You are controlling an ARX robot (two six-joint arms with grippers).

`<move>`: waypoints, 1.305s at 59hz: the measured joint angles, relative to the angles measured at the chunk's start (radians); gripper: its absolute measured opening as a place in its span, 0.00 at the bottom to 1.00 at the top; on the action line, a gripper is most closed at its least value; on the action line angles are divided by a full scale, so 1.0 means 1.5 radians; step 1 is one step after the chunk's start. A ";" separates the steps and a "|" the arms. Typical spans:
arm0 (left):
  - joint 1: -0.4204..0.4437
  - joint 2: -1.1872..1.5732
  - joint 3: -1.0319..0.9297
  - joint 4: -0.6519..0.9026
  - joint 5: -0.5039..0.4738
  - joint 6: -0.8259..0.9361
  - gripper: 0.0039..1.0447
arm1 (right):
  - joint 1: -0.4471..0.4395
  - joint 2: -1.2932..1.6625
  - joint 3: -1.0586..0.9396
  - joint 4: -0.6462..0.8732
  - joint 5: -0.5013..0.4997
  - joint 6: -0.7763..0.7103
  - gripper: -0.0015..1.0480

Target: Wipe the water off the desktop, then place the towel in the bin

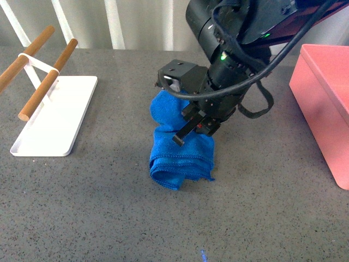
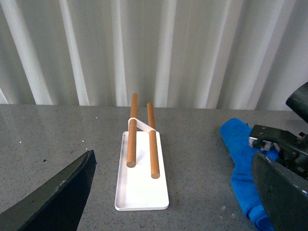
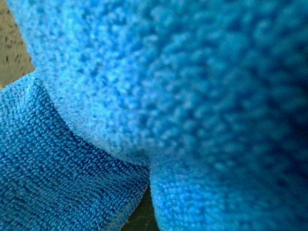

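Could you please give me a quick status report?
Left gripper open, off the towel. Right gripper buried in the towel, jaws hidden. Nothing between towel and bin.

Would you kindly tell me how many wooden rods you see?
2. Both sit above the white tray at the left: one rod outermost, the other rod nearer the towel. None seems hidden.
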 joint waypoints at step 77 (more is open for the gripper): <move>0.000 0.000 0.000 0.000 0.000 0.000 0.94 | -0.293 -0.361 0.041 -0.217 0.154 0.117 0.04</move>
